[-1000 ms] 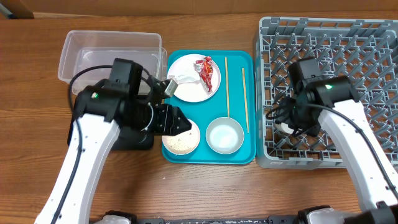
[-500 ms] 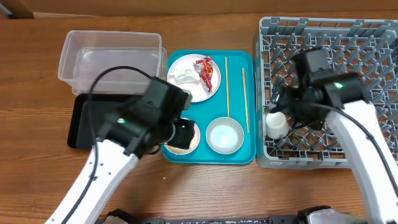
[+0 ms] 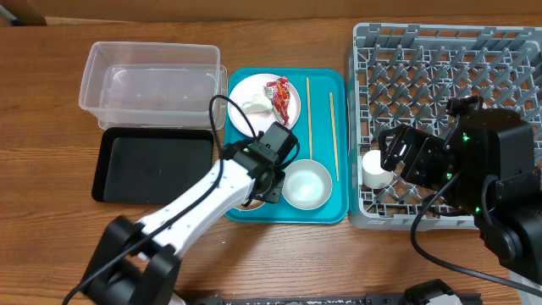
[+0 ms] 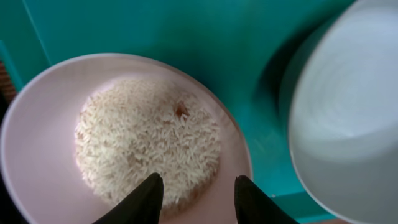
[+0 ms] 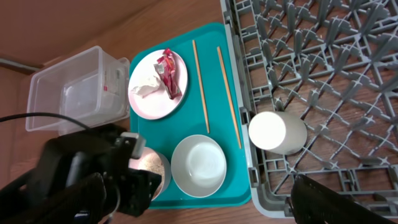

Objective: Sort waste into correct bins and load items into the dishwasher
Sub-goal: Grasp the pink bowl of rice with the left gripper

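Where rice (image 4: 146,146) mounds — bowl (image 4: 31,143) seemingly glossy.

Lab bench staged as a dish-clearing station: a brown wood-grain tabletop (image 3: 42,241) holds a square grey pegged plastic dish rack (image 3: 440,59), a teal serving tray (image 3: 337,205) and a clear plastic tub (image 3: 95,63).

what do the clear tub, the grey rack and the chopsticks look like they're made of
Clear tub: likely plastic, see-through and slightly glossy, with the table showing through it. Grey rack: apparently moulded plastic, matt, one even grey across its grid and pegs. Chopsticks: probably wood or bamboo, pale tan and dull; too thin to make out any grain.
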Controlling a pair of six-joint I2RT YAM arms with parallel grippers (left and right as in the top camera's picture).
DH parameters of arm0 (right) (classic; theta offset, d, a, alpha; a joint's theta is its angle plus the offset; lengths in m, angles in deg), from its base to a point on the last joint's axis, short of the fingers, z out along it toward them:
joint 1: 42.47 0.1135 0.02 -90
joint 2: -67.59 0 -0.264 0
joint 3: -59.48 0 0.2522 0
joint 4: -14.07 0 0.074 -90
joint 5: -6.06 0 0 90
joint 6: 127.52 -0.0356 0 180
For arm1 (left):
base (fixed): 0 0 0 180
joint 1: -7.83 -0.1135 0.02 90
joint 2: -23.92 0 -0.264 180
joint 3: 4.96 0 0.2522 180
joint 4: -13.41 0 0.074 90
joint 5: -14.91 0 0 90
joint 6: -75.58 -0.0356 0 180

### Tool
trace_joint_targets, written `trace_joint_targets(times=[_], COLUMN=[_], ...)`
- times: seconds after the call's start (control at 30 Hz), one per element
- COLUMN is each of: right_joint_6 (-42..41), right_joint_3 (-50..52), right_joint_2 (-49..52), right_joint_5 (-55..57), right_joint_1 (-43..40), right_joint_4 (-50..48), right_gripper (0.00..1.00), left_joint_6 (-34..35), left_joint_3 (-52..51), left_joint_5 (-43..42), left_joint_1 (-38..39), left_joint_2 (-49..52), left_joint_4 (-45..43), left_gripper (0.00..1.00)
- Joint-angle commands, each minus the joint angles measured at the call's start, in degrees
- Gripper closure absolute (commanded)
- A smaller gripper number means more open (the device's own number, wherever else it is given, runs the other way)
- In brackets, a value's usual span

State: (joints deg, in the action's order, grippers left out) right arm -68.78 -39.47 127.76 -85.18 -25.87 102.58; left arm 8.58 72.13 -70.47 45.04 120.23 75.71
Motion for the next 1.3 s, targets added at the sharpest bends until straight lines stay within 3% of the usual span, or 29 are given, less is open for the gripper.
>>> trace_joint_targets(times=[0.0, 0.23, 0.47, 0.7, 1.0, 1.07, 1.17, 1.27], right_joint_6=[0.2, 0.2, 1.7, 1.7, 1.7, 1.7, 1.7, 1.7], right_joint_3=[-0.7, -0.7, -0.7, -0.7, -0.7, -0.7, -0.7, -0.7], right_joint_2=[0.5, 1.9, 1.9, 2.0, 2.0, 2.0, 2.0, 2.0], right_joint_5=[0.5, 0.7, 0.7, 0.7, 0.7, 0.7, 0.7, 0.7], right_joint_1=[0.3, 0.3, 0.3, 0.3, 0.3, 0.3, 0.3, 0.3], right_joint_4=[0.4, 0.9, 1.0, 1.0, 1.1, 1.1, 1.3, 1.3], right_gripper=[0.02, 0.02, 0.02, 0.02, 0.02, 0.02, 0.02, 0.02], left_joint_6=[0.1, 0.2, 0.8, -1.2, -1.2, -0.9, -0.9, -1.2], left_joint_3=[-0.2, 0.2, 5.9, 4.6, 1.6, 1.6, 1.6, 1.6], left_joint_5=[0.9, 0.4, -0.6, -2.6, -1.6, -1.0, -1.0, -1.0], left_joint_1=[0.7, 0.7, 0.7, 3.5, 4.5, 4.4, 4.4, 4.4], left_joint_2=[3.0, 3.7, -1.8, -2.1, 4.3, 5.0, 5.6, 6.0], left_joint_4=[-0.4, 0.9, 8.2, 7.3, 2.0, 2.0, 2.0, 2.0], left_gripper=[0.62, 0.7, 0.69, 0.62, 0.63, 0.67, 0.85, 0.95])
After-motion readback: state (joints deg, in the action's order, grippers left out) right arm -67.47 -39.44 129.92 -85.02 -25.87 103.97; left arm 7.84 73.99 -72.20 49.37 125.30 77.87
